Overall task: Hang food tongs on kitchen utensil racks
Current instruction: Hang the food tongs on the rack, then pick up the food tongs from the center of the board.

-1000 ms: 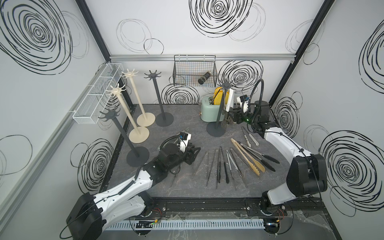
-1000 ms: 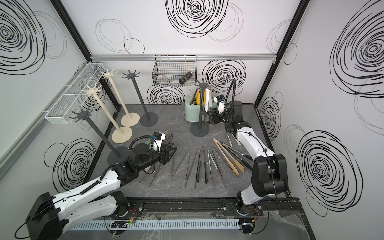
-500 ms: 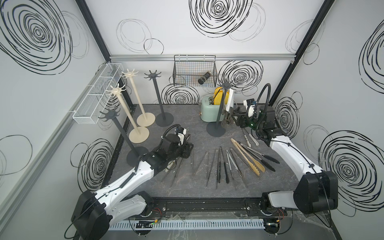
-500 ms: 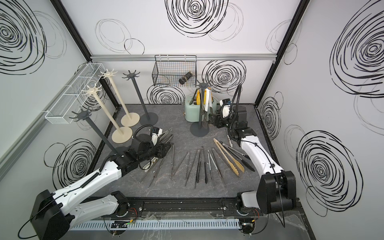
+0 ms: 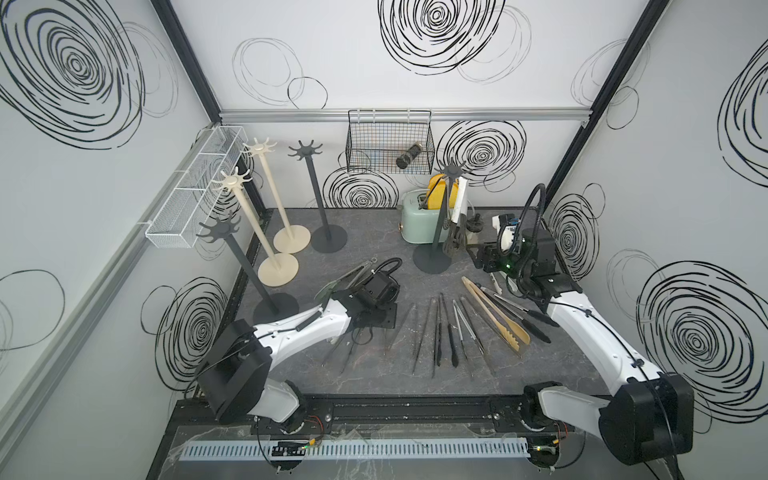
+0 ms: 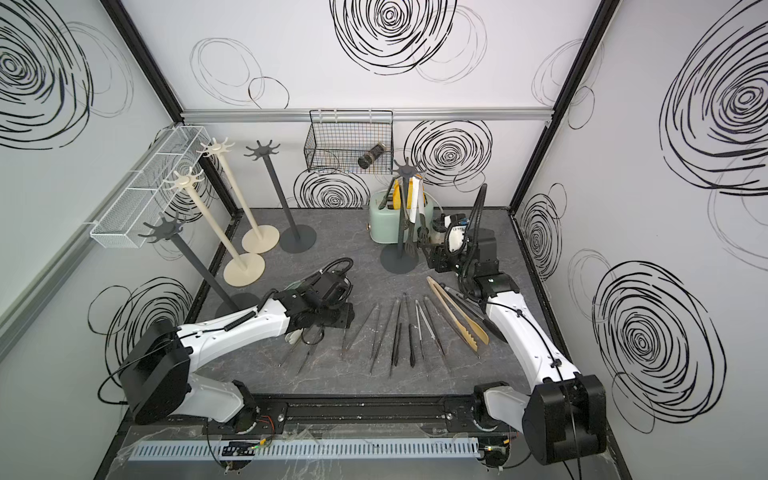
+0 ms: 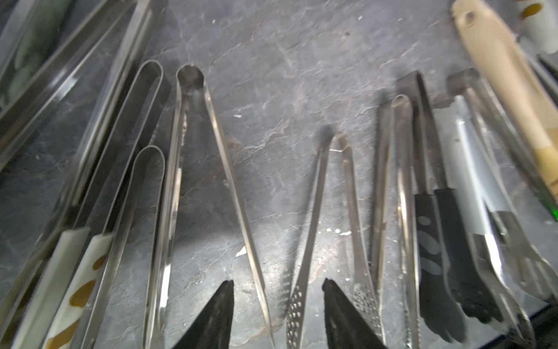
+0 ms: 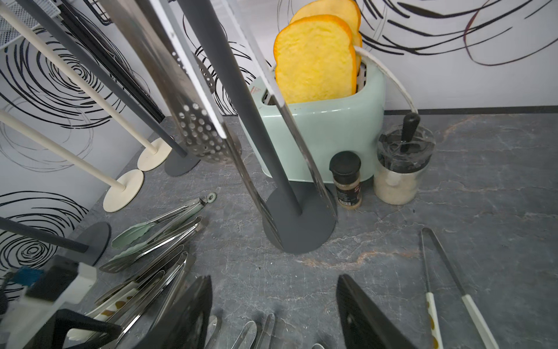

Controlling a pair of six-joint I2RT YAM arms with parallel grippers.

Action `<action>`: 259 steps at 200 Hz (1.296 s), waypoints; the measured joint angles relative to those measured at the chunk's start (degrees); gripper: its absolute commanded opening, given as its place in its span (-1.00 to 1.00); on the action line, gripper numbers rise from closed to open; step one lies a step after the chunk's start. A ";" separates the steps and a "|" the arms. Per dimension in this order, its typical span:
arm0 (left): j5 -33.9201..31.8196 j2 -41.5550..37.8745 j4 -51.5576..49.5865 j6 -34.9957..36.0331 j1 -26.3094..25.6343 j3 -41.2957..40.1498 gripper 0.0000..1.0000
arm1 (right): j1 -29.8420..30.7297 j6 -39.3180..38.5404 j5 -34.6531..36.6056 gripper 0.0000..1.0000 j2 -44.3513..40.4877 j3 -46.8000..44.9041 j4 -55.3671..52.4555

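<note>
Left wrist view: left gripper (image 7: 277, 284) is about half open with nothing clamped. The tip of the perforated steel tongs (image 7: 297, 305) lies between the jaws; I can't tell if they touch. Plain steel tongs (image 7: 170, 187), black-tipped tongs (image 7: 437, 256) and wooden tongs (image 7: 498, 66) lie flat alongside on the slate table (image 7: 287, 75).

Right wrist view: right gripper (image 8: 274, 278) is wide open and empty, low over the table. It faces the dark grey rack by the toaster (image 8: 252, 121), whose round base is near but apart. Several tongs hang on that rack, among them a hung perforated pair (image 8: 196, 127). The mint toaster (image 8: 326, 127) holds toast slices (image 8: 314, 60), and a spice jar (image 8: 345, 181) stands just beside the base.

Both top views show the row of food tongs (image 5: 451, 336) lying between the arms. Two cream racks (image 5: 291, 240) and two other dark grey racks (image 5: 328, 237) stand on the left.
</note>
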 measured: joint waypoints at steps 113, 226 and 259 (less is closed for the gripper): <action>-4.22 15.34 3.37 -0.92 -0.04 3.39 -0.58 | 0.35 0.35 -0.24 0.39 -1.88 -3.32 -0.35; -5.22 16.35 4.39 -0.68 -1.68 4.26 -1.00 | 0.35 0.33 -0.22 0.40 -1.86 -3.48 -0.24; -5.18 16.52 3.85 -0.22 -3.10 5.57 -1.00 | 0.35 0.33 -0.17 0.40 -1.86 -3.48 -0.26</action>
